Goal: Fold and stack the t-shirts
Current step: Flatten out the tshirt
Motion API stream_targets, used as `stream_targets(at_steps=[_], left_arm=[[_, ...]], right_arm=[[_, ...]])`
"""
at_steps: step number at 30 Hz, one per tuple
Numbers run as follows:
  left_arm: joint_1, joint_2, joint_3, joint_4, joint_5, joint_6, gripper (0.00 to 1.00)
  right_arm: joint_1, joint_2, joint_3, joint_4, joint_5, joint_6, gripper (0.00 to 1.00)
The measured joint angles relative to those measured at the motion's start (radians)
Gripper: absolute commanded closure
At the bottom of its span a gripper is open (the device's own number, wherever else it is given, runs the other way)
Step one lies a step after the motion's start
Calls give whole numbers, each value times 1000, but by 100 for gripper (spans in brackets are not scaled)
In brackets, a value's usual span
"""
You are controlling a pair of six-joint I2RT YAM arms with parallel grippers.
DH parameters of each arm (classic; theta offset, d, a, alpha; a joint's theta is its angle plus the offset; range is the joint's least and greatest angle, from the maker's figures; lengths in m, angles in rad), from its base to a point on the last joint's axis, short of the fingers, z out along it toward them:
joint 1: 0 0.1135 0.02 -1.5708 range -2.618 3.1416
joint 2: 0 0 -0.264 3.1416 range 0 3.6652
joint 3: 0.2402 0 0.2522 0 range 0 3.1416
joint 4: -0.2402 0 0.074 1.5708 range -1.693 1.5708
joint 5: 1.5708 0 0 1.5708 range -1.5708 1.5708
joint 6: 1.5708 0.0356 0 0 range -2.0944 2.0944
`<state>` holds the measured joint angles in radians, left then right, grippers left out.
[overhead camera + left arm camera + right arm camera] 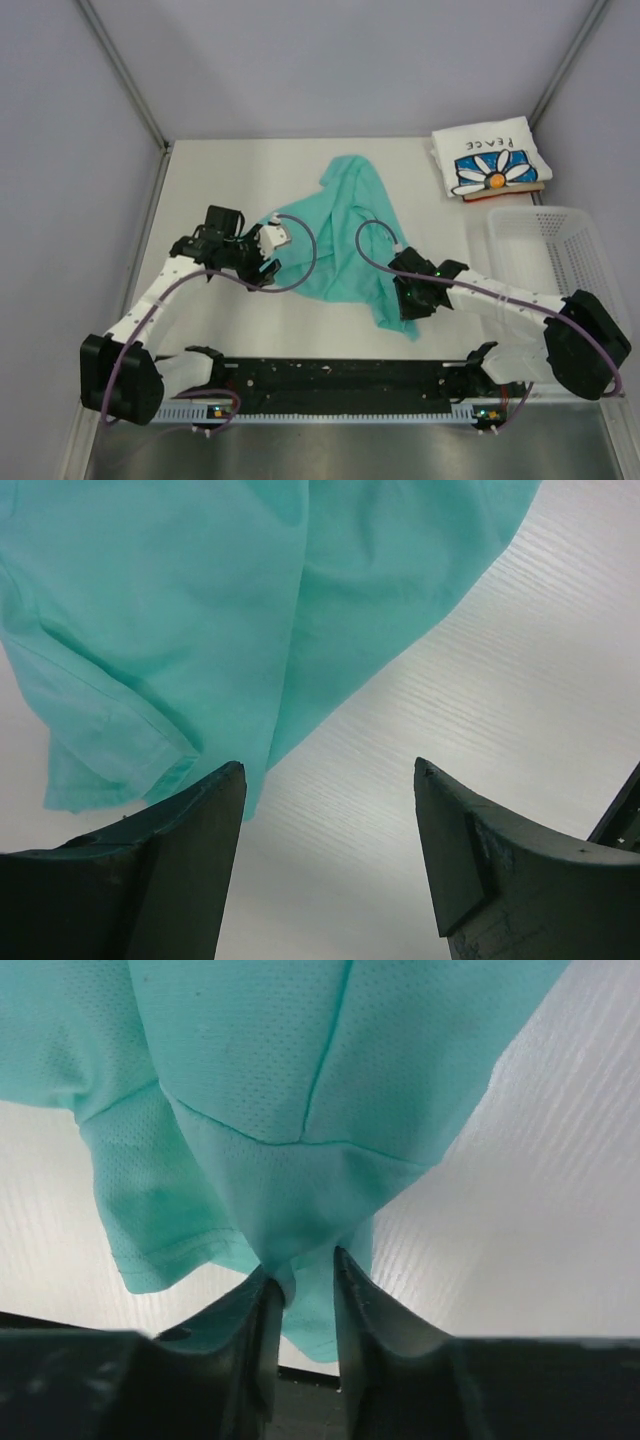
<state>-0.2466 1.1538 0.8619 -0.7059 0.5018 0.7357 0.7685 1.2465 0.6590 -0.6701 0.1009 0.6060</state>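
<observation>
The teal t-shirt (350,225) lies crumpled in the middle of the table, its hem trailing toward the front. My right gripper (408,305) sits at its near right edge. In the right wrist view the jaws stand narrow, and my right gripper (305,1260) is closing on a bunched fold of the teal t-shirt (280,1080). My left gripper (268,252) hovers at the shirt's left edge. In the left wrist view it (328,765) is open with bare table between its fingers, and the teal cloth (200,600) lies just ahead. The daisy-print t-shirt (492,160) rests folded at the back right.
A white mesh basket (545,250) stands at the right edge, close to my right arm. Grey walls enclose the white table (220,170) on three sides. A black rail (330,375) runs along the front between the arm bases.
</observation>
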Motion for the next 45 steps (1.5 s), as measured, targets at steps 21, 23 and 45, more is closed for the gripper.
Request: stream_targets(at_steps=[21, 23, 45], left_arm=[[-229, 313, -98, 282, -313, 98, 62], [-241, 336, -87, 311, -340, 97, 98], [-247, -203, 367, -245, -246, -12, 100]], right_arm=[[-83, -270, 277, -9, -12, -117, 100], [-99, -273, 288, -11, -12, -132, 100], [-163, -341, 757, -27, 93, -384, 100]])
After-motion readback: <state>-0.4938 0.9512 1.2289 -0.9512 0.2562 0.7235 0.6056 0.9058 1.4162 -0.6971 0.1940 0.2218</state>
